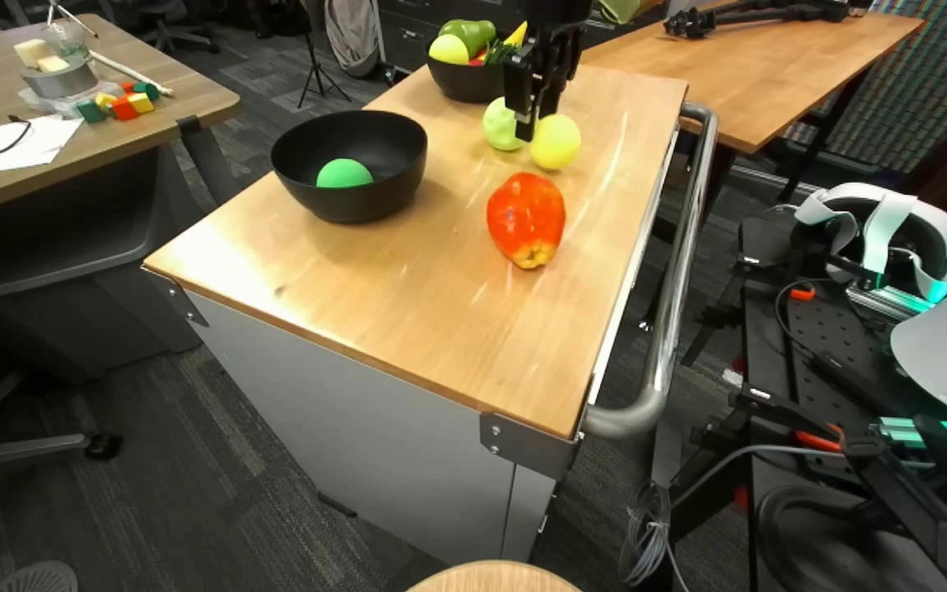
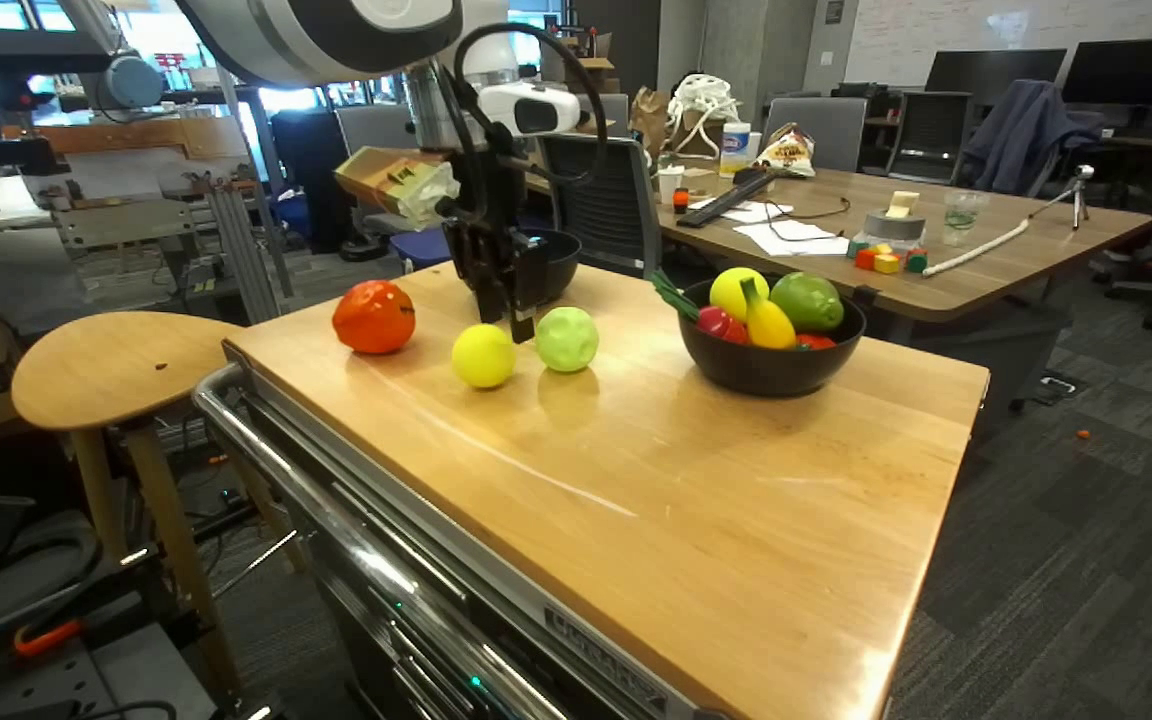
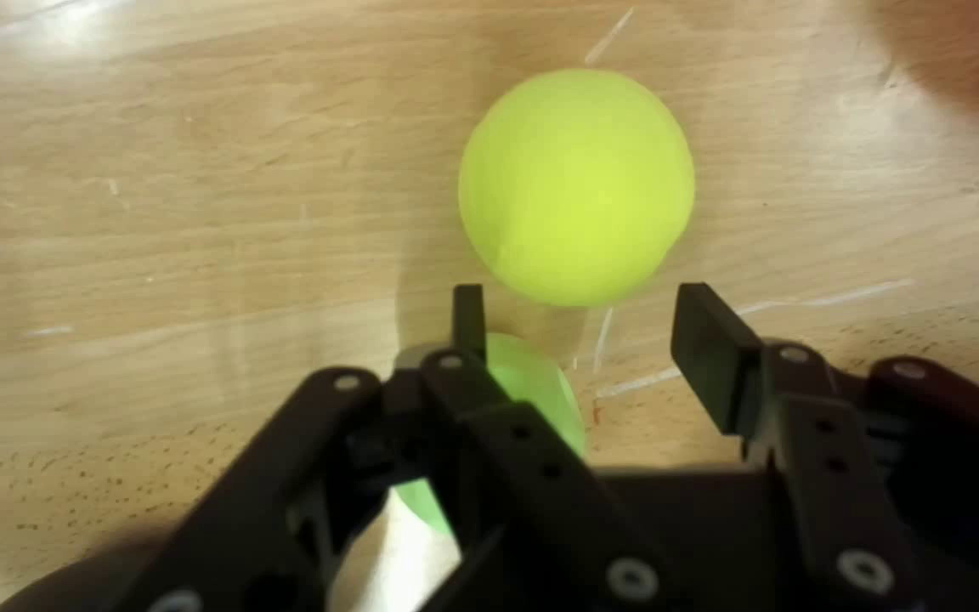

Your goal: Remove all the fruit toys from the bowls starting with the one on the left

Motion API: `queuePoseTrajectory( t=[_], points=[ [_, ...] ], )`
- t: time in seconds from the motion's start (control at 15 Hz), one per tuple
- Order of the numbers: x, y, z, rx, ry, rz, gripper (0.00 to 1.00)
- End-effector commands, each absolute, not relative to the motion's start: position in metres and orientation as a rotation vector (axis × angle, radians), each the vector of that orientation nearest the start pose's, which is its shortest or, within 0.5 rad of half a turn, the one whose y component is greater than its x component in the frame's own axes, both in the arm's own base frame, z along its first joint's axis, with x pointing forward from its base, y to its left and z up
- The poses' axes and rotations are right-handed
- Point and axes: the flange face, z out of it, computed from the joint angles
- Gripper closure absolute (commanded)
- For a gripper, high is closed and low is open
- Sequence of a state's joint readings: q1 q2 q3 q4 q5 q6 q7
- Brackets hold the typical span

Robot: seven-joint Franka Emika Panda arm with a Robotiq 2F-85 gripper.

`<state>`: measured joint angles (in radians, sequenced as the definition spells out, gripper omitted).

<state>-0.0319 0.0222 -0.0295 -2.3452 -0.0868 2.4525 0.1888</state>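
My gripper stands open low over the wooden top, with nothing between its fingers. In the wrist view a yellow-green ball lies just beyond the fingertips, and a light-green one is partly hidden under a finger. Both rest on the top in an exterior view, yellow and light-green, beside the gripper. A red-orange fruit lies apart from them. One black bowl holds a green ball. The other bowl contains a banana, a dark-red fruit and several more toys.
A metal rail runs along one side of the cart top. Beyond it stand a wooden table with small blocks and papers, and a round stool. A black rack carries a white headset.
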Motion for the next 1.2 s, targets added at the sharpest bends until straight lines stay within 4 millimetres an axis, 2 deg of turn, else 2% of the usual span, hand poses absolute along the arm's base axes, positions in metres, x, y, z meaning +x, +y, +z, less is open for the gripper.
queuePoseTrajectory(
  t=[0.0,0.13,0.27,0.33,0.47,0.6,0.67,0.8,0.87,1.0,1.13],
  points=[
    [0.505,-0.008,0.385,-3.115,0.176,-0.246,0.10],
    [0.505,0.013,0.422,-3.075,0.110,-0.351,0.00],
    [0.515,0.037,0.456,-3.005,0.077,-0.460,0.00],
    [0.523,0.048,0.468,-2.979,0.052,-0.512,0.00],
    [0.545,0.068,0.474,-2.936,0.050,-0.556,0.00],
    [0.569,0.079,0.472,-2.900,0.098,-0.572,0.00],
    [0.582,0.082,0.469,-2.884,0.137,-0.572,0.04],
    [0.606,0.083,0.458,-2.855,0.212,-0.570,0.29],
    [0.618,0.083,0.451,-2.849,0.238,-0.565,0.31],
    [0.638,0.085,0.433,-2.848,0.290,-0.541,0.49],
    [0.653,0.088,0.415,-2.848,0.333,-0.509,0.57]
  ],
)
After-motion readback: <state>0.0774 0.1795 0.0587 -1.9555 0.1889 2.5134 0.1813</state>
